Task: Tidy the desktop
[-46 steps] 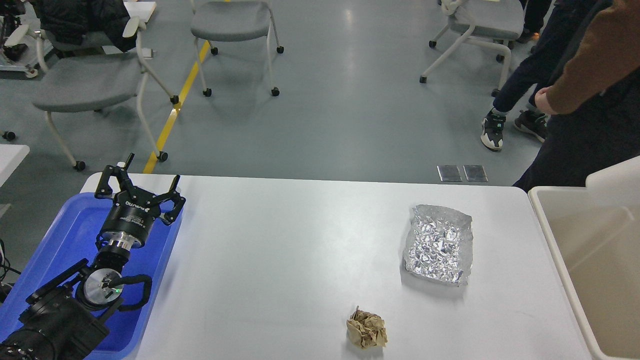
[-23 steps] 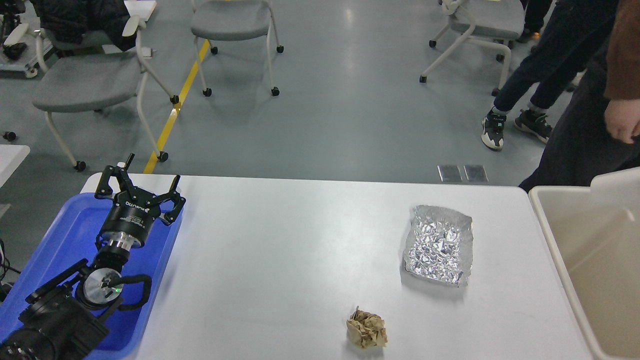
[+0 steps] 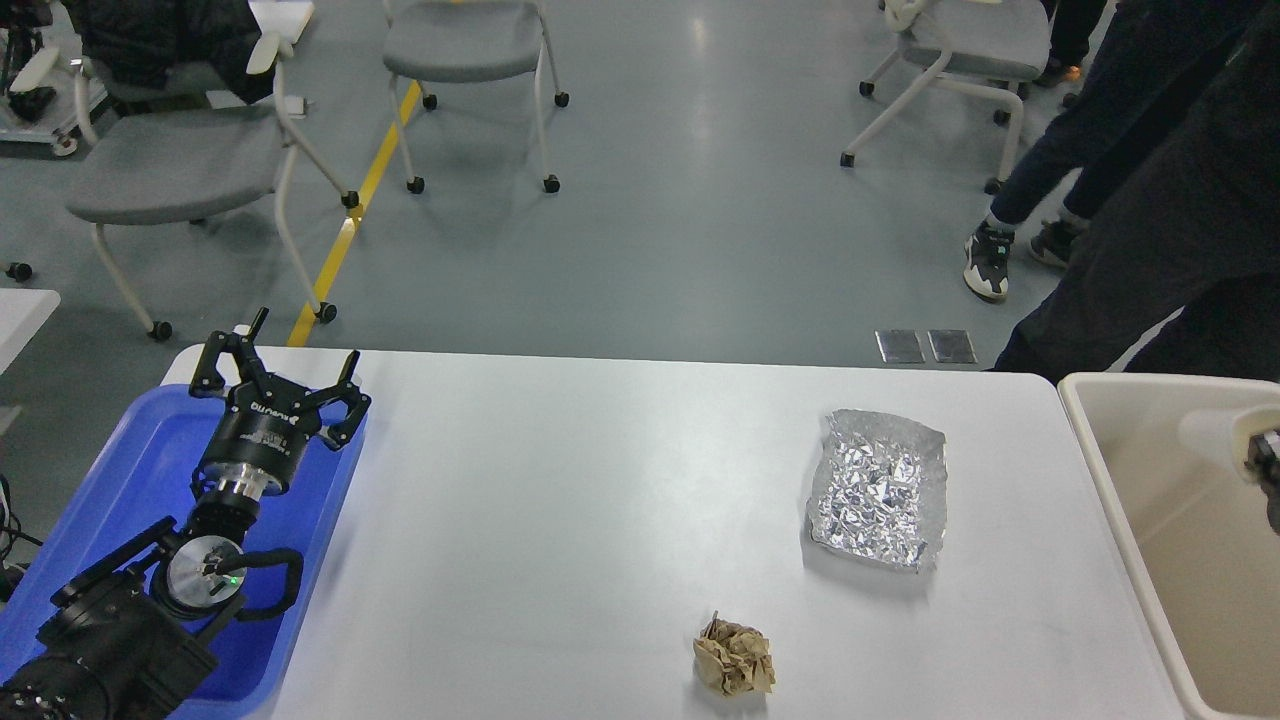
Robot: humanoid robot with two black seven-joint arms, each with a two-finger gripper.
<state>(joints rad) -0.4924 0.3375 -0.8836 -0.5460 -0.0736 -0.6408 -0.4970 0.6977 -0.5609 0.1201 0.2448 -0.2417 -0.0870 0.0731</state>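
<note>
Hovering over the blue tray (image 3: 130, 470) at far left, the left gripper (image 3: 280, 378) holds its jaws spread and empty, so clearing the desktop (image 3: 580, 520) probably means reaching right toward the crumpled paper ball (image 3: 734, 657) near the front edge or the foil sheet (image 3: 879, 490) beyond it; the right gripper is partly in view at the right edge.

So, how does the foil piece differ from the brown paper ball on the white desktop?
The foil piece is silver and shiny; the paper ball is dull brown. The foil piece is spread out, low and roughly rectangular, while the paper ball is crumpled into a compact lump. The foil piece is clearly larger and lies farther from the robot; the paper ball sits near the front edge. Both are wrinkled and rest on the desktop, untouched by any gripper.
</note>
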